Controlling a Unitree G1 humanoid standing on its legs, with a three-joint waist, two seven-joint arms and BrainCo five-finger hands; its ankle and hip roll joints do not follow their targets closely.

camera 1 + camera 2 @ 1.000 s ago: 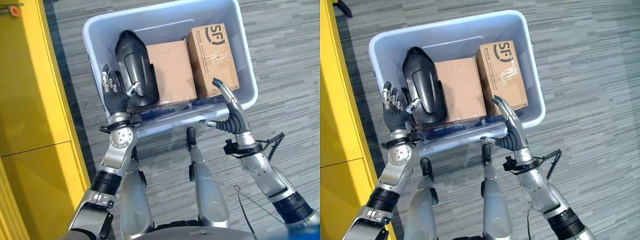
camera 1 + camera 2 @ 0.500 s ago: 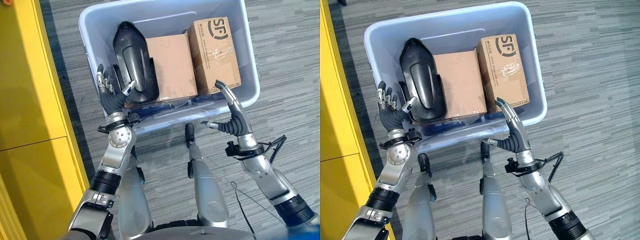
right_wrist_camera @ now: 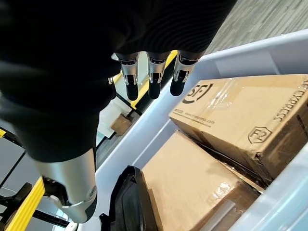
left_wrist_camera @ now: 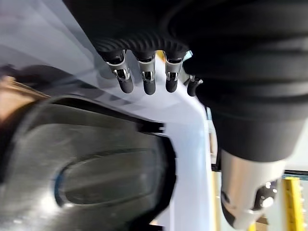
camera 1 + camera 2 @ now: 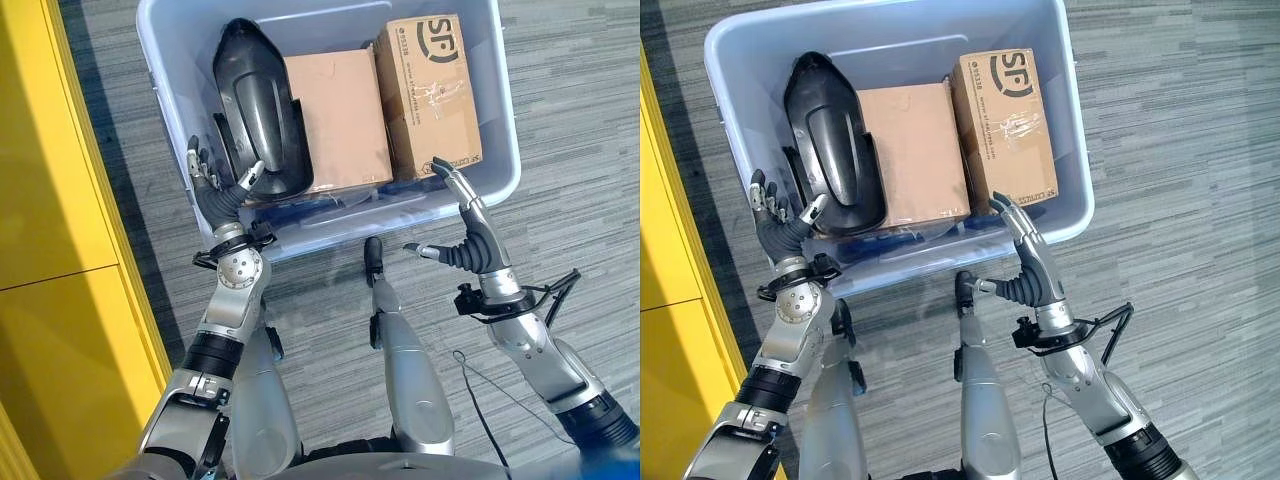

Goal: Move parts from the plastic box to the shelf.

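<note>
Left hand [image 5: 222, 190] and right hand [image 5: 466, 232], both open, flank the box [image 5: 470, 195] rim, the left beside the black part [image 5: 255, 125].

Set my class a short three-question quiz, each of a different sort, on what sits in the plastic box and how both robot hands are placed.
1. True or false: the black moulded part lies at the robot's left end of the plastic box.
2. How many cardboard boxes are inside?
3. The right hand is: A) curled round a carton, B) open at the near rim, C) flat on the floor.

Key
1. True; the left hand is open beside it.
2. Two: the plain carton and the printed carton.
3. B.
</note>
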